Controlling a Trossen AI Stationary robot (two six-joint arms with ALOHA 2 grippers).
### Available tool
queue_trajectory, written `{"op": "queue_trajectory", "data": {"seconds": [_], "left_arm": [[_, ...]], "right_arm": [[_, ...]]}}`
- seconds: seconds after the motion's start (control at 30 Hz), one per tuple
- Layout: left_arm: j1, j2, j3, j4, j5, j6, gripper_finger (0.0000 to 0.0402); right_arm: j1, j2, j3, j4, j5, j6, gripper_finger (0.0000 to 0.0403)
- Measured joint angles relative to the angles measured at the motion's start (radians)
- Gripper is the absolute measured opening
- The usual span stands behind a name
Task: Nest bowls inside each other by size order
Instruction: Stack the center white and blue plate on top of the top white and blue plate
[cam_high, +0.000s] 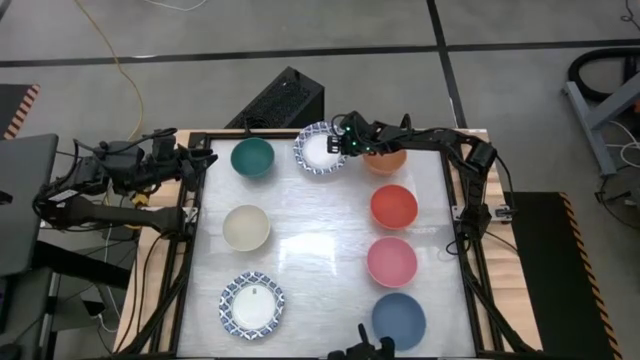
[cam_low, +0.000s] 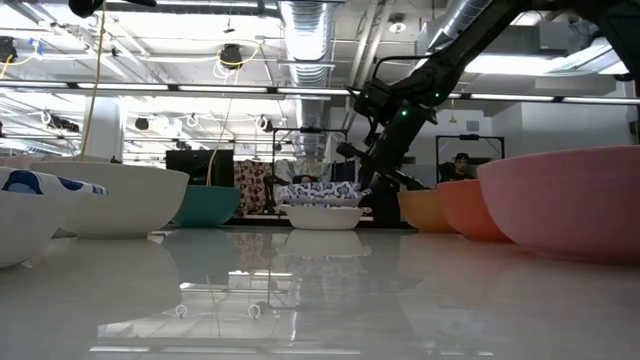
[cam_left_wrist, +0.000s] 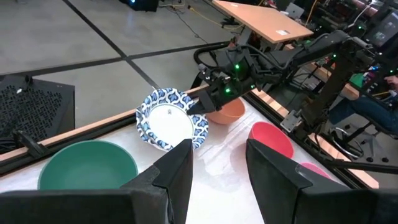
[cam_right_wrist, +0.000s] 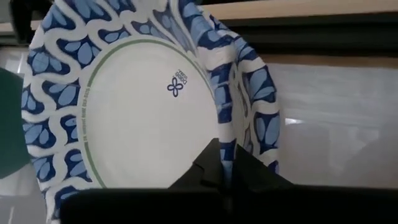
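Blue-patterned white bowl (cam_right_wrist: 143, 106), rim pinched by right hand (cam_right_wrist: 227, 165).

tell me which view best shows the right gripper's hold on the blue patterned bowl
The right wrist view: the right gripper pinches the rim of the blue patterned bowl, filling the picture. The high view shows the gripper at the bowl's edge, small. The left wrist view shows the bowl tilted. The low view shows it far off.
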Motion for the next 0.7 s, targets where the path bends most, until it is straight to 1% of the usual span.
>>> {"op": "queue_trajectory", "data": {"seconds": [0.23,0.37,0.5,0.7], "left_arm": [[0.000,0.000,0.000,0.000,0.000,0.000,0.0138],[0.000,0.000,0.000,0.000,0.000,0.000,0.0138],[0.000,0.000,0.000,0.000,0.000,0.000,0.0138],[0.000,0.000,0.000,0.000,0.000,0.000,0.0138]], "right_arm": [[0.000,0.000,0.000,0.002,0.000,-0.024,0.0112],[0.000,0.000,0.000,0.004,0.000,-0.030,0.0146],[-0.002,-0.010,0.000,-0.017,-0.005,-0.049,0.0164],[-0.011,-0.036,0.000,-0.041,-0.005,-0.094,0.0164]]}}
